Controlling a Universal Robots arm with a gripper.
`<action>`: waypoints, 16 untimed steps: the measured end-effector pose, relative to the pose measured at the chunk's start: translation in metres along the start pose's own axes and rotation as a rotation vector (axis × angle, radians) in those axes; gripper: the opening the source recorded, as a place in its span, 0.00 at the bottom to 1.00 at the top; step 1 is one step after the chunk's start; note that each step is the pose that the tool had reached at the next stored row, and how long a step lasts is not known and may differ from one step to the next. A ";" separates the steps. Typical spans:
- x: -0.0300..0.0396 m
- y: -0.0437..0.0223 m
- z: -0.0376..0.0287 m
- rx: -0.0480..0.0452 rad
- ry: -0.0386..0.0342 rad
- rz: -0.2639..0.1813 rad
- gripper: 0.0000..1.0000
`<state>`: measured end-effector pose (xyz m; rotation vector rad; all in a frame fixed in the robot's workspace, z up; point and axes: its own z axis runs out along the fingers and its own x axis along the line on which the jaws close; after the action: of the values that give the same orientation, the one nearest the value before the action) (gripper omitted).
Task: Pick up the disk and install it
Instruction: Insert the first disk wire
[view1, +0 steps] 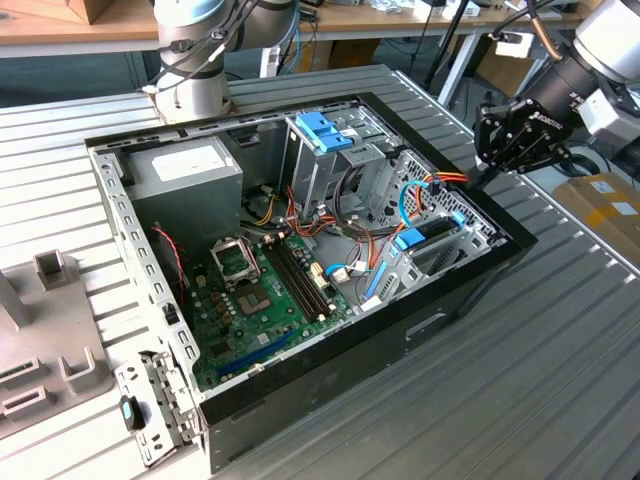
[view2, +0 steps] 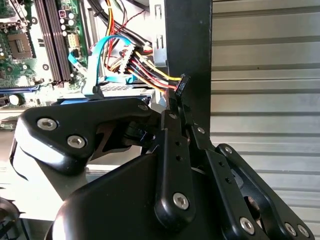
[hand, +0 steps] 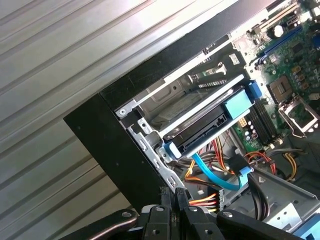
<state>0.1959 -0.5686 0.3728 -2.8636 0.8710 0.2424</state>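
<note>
Disk (hand: 200, 131) half-hidden in bay

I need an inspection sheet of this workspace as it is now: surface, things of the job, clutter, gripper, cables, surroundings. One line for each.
Surface: ribbed metal table carrying an open computer case.
Job's things: the disk in its blue carrier sits in the bay at the case corner.
Clutter: grey fixture blocks at the exterior view's left; a loose metal bracket beside the case.
Gripper: gripper closed on coloured power wires, at the case wall near the disk.
Cables: blue flat cable and coloured power wires beside the disk.
Surroundings: workbench behind.
</note>
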 end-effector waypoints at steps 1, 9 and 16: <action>-0.0004 0.0004 0.0000 -0.0001 0.0000 0.000 0.16; -0.0035 0.0032 0.0003 -0.0001 0.0001 0.000 0.16; -0.0052 0.0042 0.0003 -0.0001 0.0001 0.000 0.16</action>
<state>0.1893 -0.5693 0.3731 -2.8637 0.8710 0.2424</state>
